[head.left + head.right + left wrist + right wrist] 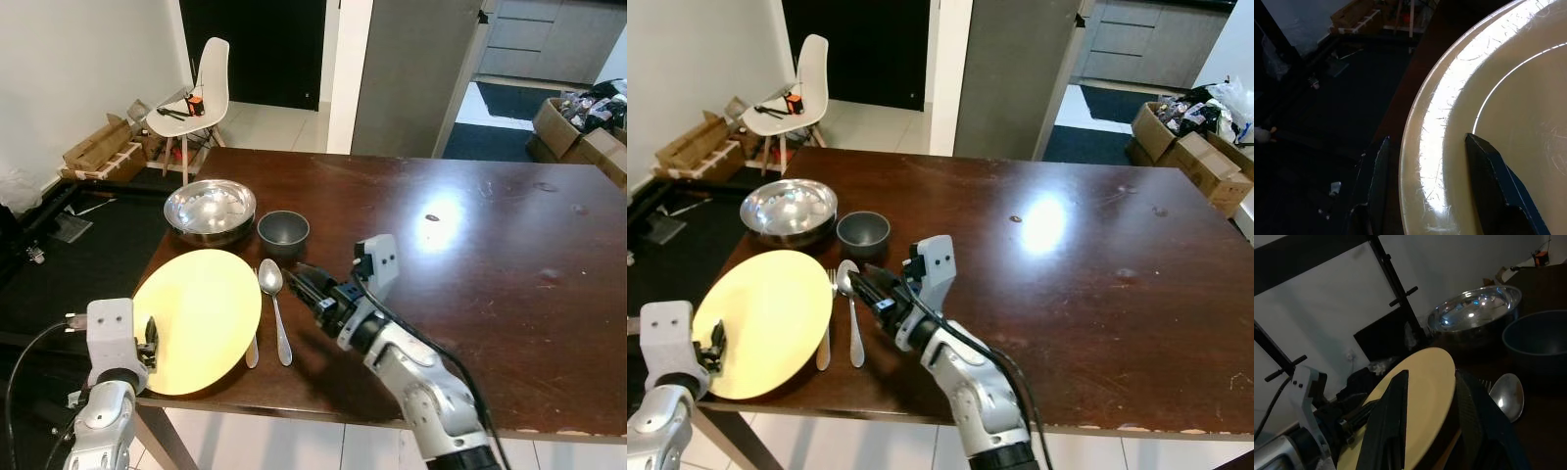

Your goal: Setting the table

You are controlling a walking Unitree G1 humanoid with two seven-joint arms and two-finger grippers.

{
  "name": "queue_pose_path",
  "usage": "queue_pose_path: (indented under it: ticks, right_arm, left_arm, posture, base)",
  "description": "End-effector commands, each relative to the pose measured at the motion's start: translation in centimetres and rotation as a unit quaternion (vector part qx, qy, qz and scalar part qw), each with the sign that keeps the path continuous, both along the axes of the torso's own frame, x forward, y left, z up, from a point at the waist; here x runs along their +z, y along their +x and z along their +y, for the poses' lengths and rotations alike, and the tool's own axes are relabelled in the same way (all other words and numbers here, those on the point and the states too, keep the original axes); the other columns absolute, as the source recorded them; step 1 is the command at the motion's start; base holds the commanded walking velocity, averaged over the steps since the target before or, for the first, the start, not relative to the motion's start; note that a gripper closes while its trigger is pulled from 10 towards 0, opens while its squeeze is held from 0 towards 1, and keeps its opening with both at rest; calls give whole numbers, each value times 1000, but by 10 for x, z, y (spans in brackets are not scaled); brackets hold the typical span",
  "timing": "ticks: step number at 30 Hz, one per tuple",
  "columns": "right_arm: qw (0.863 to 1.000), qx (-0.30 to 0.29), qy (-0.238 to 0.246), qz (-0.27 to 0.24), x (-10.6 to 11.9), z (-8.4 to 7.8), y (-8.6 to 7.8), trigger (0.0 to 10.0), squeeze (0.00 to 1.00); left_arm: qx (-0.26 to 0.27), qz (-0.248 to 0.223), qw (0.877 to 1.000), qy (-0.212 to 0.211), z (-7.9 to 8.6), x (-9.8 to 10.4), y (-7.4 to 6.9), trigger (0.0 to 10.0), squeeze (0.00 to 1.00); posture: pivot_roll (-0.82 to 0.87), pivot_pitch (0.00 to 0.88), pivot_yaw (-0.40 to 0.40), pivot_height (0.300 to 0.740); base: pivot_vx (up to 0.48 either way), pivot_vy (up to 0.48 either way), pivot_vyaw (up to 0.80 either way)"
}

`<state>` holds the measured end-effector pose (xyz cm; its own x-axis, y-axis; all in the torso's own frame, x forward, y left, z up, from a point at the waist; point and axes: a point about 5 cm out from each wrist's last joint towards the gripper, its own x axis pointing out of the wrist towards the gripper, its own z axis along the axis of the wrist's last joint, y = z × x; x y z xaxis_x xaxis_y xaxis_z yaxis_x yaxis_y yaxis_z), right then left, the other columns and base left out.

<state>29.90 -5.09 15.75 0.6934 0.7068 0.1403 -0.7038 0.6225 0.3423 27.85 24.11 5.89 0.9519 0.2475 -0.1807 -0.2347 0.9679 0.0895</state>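
Straddling the near rim of the yellow plate (201,318) at the dark table (470,264) edge: left claw (1425,186), fingers apart either side. Hovering just beside the spoon (274,304) and fork (826,323), right of the plate: right claw (309,286), fingers parted. Sitting behind: grey bowl (283,231), steel bowl (209,210)

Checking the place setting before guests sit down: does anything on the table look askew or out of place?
Yes. The yellow plate juts out over the table's near-left edge, its rim between the left hand's open fingers. The spoon and fork lie straight beside it.
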Motion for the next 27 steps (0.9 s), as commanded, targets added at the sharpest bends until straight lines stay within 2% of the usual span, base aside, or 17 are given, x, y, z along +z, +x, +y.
queue_pose_path:
  ticks: [1, 4, 8, 9, 14, 16, 22, 24, 27]
  right_arm:
    - [999, 16, 13, 34, -6, 3, 2, 10000, 0]
    - [992, 59, 33, 108, -22, 15, 7, 10000, 0]
    - [988, 66, 46, 131, -27, 15, 12, 10000, 0]
    - [985, 79, 45, 147, -35, 14, 17, 10000, 0]
    - [981, 95, 53, 163, -41, 13, 20, 10000, 0]
    - [974, 118, 72, 179, -46, 12, 21, 10000, 0]
    - [967, 145, 96, 189, -50, 14, 22, 10000, 0]
    - [961, 162, 121, 191, -49, 17, 23, 10000, 0]
    - [955, 181, 136, 193, -46, 24, 24, 10000, 0]
  left_arm:
    - [-9, 62, 998, -10, -6, -26, -13, 10000, 0]
    - [-17, 57, 998, -6, -8, -24, -11, 10000, 0]
    - [-19, 55, 998, -3, -7, -22, -11, 10000, 0]
    - [-26, 57, 998, 5, -4, -21, -14, 10000, 0]
    - [-38, 63, 997, 12, -1, -20, -19, 10000, 0]
    - [-68, 79, 994, 13, 1, -21, -26, 10000, 0]
    - [-116, 108, 987, 7, -1, -26, -39, 10000, 0]
    - [-148, 124, 981, 2, -5, -28, -47, 10000, 0]
    - [-166, 131, 977, 3, -6, -26, -51, 10000, 0]
  posture:
    - [32, 0, 44, 740]
    - [48, 0, 44, 740]
    - [59, 1, 44, 740]
    - [85, 12, 44, 740]
    - [103, 20, 42, 740]
    - [129, 26, 40, 740]
    - [155, 38, 43, 740]
    - [164, 41, 44, 740]
    - [173, 44, 42, 740]
  base:
    - [0, 0, 0]
    - [0, 0, 0]
    - [0, 0, 0]
    - [0, 0, 0]
    - [0, 0, 0]
    - [0, 0, 0]
    - [0, 0, 0]
    - [0, 0, 0]
    - [0, 0, 0]
